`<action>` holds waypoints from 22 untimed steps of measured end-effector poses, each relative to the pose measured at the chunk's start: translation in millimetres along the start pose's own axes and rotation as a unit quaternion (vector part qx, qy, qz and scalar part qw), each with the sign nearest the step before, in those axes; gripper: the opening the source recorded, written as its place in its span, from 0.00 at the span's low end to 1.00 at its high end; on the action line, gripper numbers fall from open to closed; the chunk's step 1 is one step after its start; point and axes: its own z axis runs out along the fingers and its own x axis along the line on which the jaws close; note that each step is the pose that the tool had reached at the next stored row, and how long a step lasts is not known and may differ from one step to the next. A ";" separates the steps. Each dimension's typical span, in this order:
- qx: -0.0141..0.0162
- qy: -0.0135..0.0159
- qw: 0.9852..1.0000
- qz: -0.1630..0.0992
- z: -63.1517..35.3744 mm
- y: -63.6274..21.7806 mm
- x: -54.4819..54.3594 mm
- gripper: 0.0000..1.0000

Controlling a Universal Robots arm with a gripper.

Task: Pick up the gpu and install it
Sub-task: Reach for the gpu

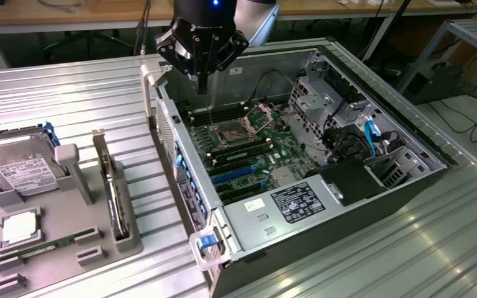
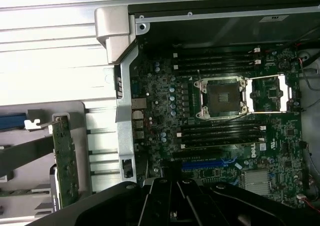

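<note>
The gpu point(image 1: 111, 189) stands on its long edge in a slot of the grey holder point(image 1: 52, 261) at the exterior view's left, its silver bracket at the far end. The wrist view catches it as a thin board point(image 2: 65, 162) beside the case. My gripper point(image 1: 201, 87) hangs over the far left corner of the open computer case point(image 1: 346, 230), well apart from the gpu. Its fingers point(image 2: 170, 198) point down, shut with nothing between them. Blue expansion slots point(image 1: 235, 174) point(image 2: 207, 163) lie on the motherboard below.
The holder also carries a silver hard drive point(image 1: 17, 166), a processor point(image 1: 20, 226) and a green memory stick point(image 1: 46, 246). Inside the case are an open processor socket point(image 1: 231, 133), drive cages point(image 1: 322, 93) and cables point(image 1: 371, 139). Everything rests on a ribbed metal table point(image 1: 81, 99).
</note>
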 end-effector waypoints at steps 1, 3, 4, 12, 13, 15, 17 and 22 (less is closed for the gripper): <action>0.000 0.000 1.000 0.000 0.0 -0.1 0.7 0.11; 0.000 0.000 1.000 0.000 -0.1 -0.2 2.0 0.11; 0.000 0.000 1.000 0.000 -0.1 -0.3 2.7 0.11; 0.000 0.000 1.000 0.000 -0.3 -0.9 9.4 0.11; 0.000 0.000 1.000 0.000 -0.3 -1.0 10.1 0.11; 0.000 0.000 1.000 0.000 -0.3 -1.2 11.5 0.11; 0.000 0.000 1.000 0.000 -0.4 -1.3 13.0 0.11; 0.000 0.000 1.000 0.000 -0.5 -1.8 17.7 0.11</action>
